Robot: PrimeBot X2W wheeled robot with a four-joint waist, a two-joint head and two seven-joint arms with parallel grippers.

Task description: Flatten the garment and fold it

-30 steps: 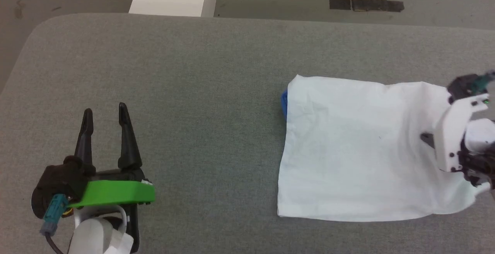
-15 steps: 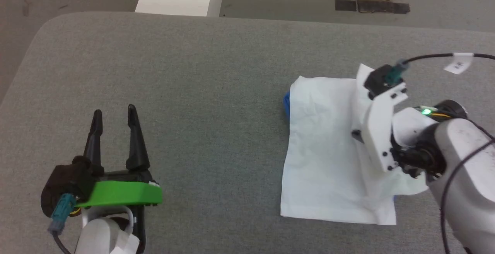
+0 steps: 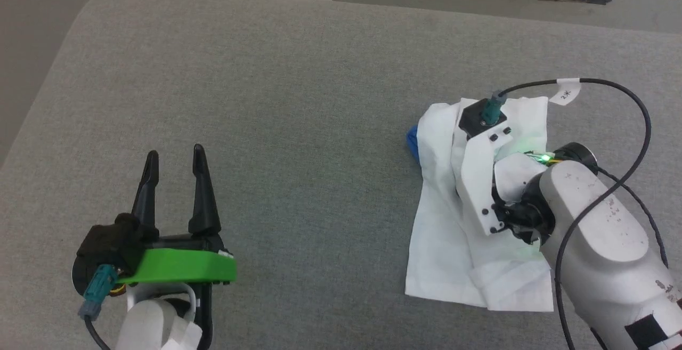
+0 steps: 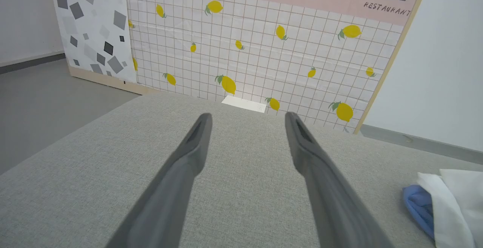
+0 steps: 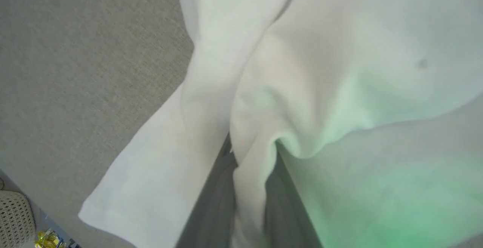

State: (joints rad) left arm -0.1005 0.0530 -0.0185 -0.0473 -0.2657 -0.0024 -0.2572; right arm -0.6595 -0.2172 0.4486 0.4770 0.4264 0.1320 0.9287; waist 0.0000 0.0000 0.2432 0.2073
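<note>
Pinching a fold of white garment [image 3: 442, 233], right end effector [image 5: 252, 155] clamped, left end effector [image 3: 176, 158] apart over grey table [image 3: 298, 99]

Grey padded table [image 3: 319, 73], lemon-patterned wall panel [image 4: 264, 51]

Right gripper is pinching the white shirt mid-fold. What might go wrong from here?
The right gripper holds only a narrow pleat of the garment; it may slip free. Cloth is bunched beneath the wrist, so the fold may land creased. The left gripper is open, away from the cloth; the whole shirt may drag.
</note>
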